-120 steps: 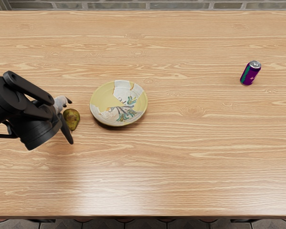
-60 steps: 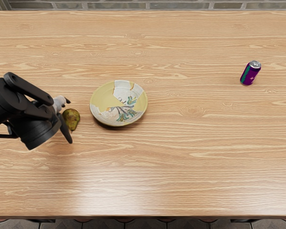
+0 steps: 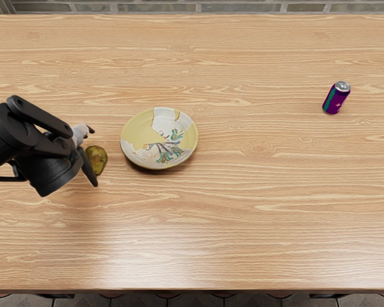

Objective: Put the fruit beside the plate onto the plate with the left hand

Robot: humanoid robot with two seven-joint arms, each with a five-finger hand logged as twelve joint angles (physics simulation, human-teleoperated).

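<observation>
A greenish-brown pear [image 3: 97, 158] lies on the table just left of the yellow patterned plate [image 3: 131, 132], apart from its rim. My left hand [image 3: 88, 156] comes in from the left edge and sits right beside the pear on its left. One pale finger [image 3: 82, 132] reaches past the pear's far side and a black finger [image 3: 89, 174] past its near side. The fingers are spread and open, and the pear still rests on the wood. The right arm is out of view.
A purple drink can [image 3: 336, 97] stands far off at the right of the wooden table [image 3: 243, 211]. A brick wall runs behind the table's far edge.
My left hand has shifted slightly left and up beside the pear. The pear, plate and can have not moved.
</observation>
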